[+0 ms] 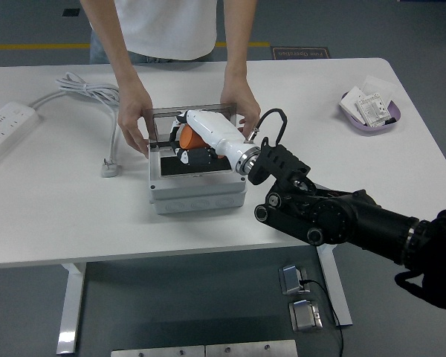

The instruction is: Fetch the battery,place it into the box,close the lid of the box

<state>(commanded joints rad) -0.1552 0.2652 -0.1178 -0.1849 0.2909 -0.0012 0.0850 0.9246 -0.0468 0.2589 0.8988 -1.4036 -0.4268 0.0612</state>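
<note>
Right hand (pixel 192 141): centre of the frame, reaching into the box; its fingers are curled around an orange cylindrical object.
Battery: not made out inside the box.
Box (pixel 197 186): pale grey, centre of the table (pixel 74 216).
Lid (pixel 189 113): standing upright at the box's far edge.
Person's hands: one (pixel 134 111) at the lid's left side, the other (pixel 241 104) at its right side.
Purple tray (pixel 368 111): upper right, holding small packets.
Power strip (pixel 4 123): upper left edge.
</note>
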